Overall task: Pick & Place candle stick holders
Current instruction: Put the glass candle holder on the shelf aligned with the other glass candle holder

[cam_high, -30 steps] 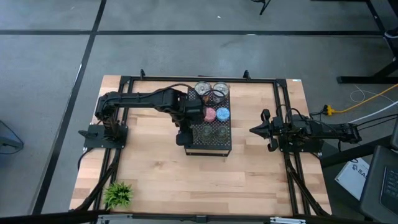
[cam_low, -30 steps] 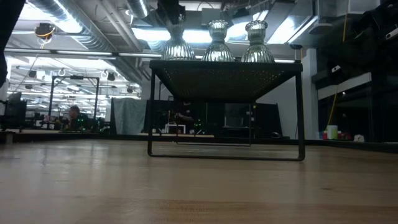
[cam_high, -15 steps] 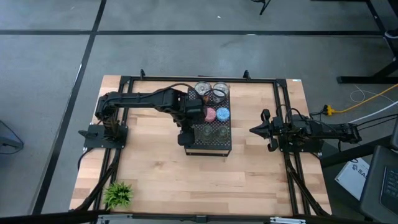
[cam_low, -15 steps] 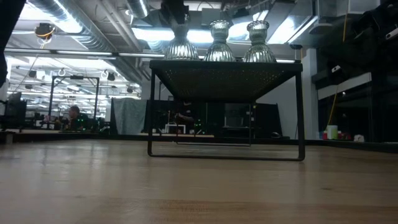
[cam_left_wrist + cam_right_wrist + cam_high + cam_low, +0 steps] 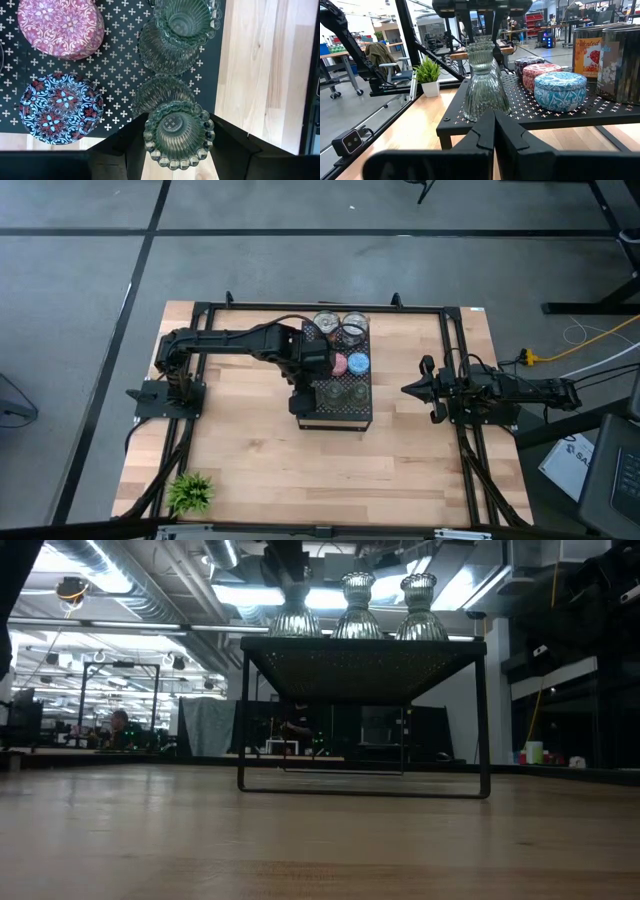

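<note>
Holding a clear glass candle holder (image 5: 179, 132) by its rim, the left pincer (image 5: 175, 145) sits at the black tray's (image 5: 362, 416) 7 o'clock corner. I'd keep it upright and level so the ribbed base clears its twin (image 5: 181, 31) just beyond. Farther in sit the pink (image 5: 61, 26) and blue (image 5: 61, 107) tins. The right pincer (image 5: 415, 389), fingers together, waits at 3 o'clock on the worktop (image 5: 260, 460).
</note>
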